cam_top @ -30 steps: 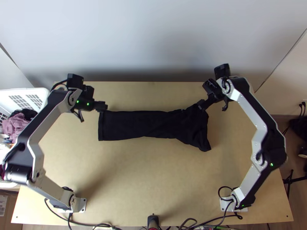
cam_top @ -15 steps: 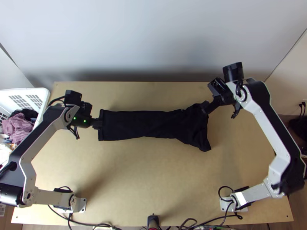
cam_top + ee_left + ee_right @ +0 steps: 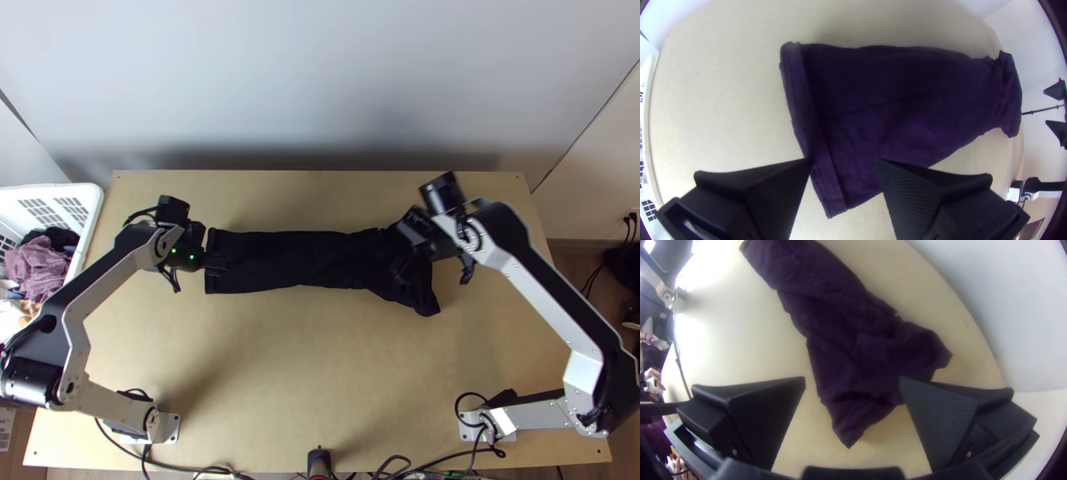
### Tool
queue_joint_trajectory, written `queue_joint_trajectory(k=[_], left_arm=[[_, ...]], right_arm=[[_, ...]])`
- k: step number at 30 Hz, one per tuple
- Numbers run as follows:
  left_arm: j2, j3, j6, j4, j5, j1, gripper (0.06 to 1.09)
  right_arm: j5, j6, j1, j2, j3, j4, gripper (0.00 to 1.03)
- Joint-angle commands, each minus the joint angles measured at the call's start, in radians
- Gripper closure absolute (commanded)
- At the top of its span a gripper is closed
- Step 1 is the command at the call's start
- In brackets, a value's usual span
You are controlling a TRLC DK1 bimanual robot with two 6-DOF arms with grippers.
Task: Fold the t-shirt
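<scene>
Left gripper (image 3: 844, 161) and right gripper (image 3: 852, 378), both open, have shifted further over the shirt (image 3: 296, 260) ends, likely lining up another fold.

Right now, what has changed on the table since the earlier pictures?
The left claw and right claw have both moved toward the near edge of the table, over opposite ends of the t-shirt. Both are open, gripping nothing. The t-shirt lies as before.

Bright glare whitens the table (image 3: 742, 346) in the dark-cornered right wrist view.
</scene>
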Motion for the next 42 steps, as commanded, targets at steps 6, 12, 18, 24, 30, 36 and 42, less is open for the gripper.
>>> queue_joint_trajectory(k=[6,12,18,24,30,36,42], left_arm=[[0.069,0.063,-0.037,0.047,0.0,-0.071,0.35],[0.136,0.095,-0.036,0.074,0.0,-0.088,0.35],[0.189,0.1,-0.024,0.095,-0.001,-0.058,0.35],[0.205,0.084,0.022,0.095,-0.003,0.027,0.35],[0.202,0.08,0.065,0.093,-0.001,0.091,0.35],[0.201,0.083,0.078,0.093,-0.001,0.111,0.35],[0.156,0.132,0.053,0.063,0.002,0.07,0.35]], right_arm=[[-0.006,-0.009,0.119,0.217,-0.072,0.15,0.04],[-0.006,-0.011,0.089,0.329,-0.082,0.221,0.04],[-0.007,-0.032,-0.012,0.348,-0.127,0.245,0.04],[-0.007,-0.085,-0.13,0.326,-0.178,0.245,0.04],[-0.009,-0.123,-0.225,0.321,-0.213,0.251,0.04],[-0.009,-0.121,-0.239,0.308,-0.194,0.25,0.04],[-0.01,-0.094,-0.179,0.263,-0.118,0.213,0.04]])
